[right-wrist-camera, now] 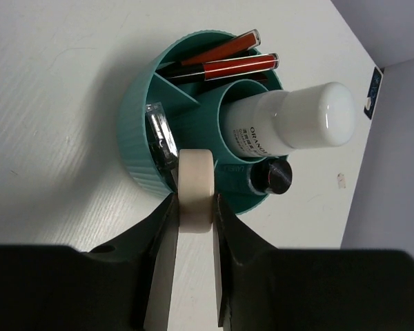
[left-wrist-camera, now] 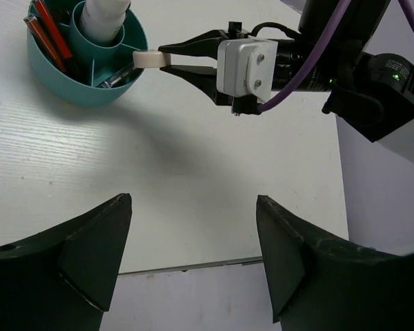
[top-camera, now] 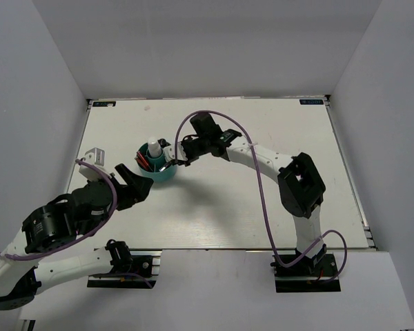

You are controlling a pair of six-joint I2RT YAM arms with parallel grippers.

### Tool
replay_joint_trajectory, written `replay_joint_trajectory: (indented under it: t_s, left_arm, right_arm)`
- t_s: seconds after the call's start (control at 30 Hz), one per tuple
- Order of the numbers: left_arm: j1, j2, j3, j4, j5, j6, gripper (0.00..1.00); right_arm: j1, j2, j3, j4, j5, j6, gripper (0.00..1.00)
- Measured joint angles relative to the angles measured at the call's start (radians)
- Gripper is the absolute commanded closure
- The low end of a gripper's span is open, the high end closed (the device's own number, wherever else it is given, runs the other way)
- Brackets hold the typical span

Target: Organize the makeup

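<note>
Your right hand [right-wrist-camera: 195, 207] is pinching a small cream round jar [right-wrist-camera: 195, 187] edge-on between its two fingers. From above, that hand [top-camera: 171, 158] reaches in from the right and sits at the right side of the teal holder [top-camera: 162, 178], which stands on the tabletop [top-camera: 221, 214] left of centre. The jar is at the holder's rim, on the side nearest the hand. You can't tell whether it touches the rim.

Inside the holder [right-wrist-camera: 134, 131], a white bottle [right-wrist-camera: 290, 127] stands in the round middle cup. Two glossy red tubes [right-wrist-camera: 221, 49] lean in the far compartment. A black tube [right-wrist-camera: 274, 176] stands in the compartment just beside the bottle. A thin, shiny-edged item [right-wrist-camera: 162, 134] stands on edge in the section next to the jar; you can't make out what it is.

Your left hand [left-wrist-camera: 193, 207] is spread wide and holds nothing. It hovers over bare tabletop, near the holder [left-wrist-camera: 83, 89] but apart from it, with its fingers [left-wrist-camera: 90, 255] pointing toward the jar [left-wrist-camera: 148, 59] and the right hand [left-wrist-camera: 164, 58].
</note>
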Motion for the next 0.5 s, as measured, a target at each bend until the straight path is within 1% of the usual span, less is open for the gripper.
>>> replay_joint_trajectory:
  t_s: [0.5]
  left_arm:
    - [0.0, 0.0, -0.004, 0.006, 0.0, 0.0, 0.18]
  right_arm:
    - [0.016, -0.013, -0.064, 0.118, 0.018, -0.087, 1.0]
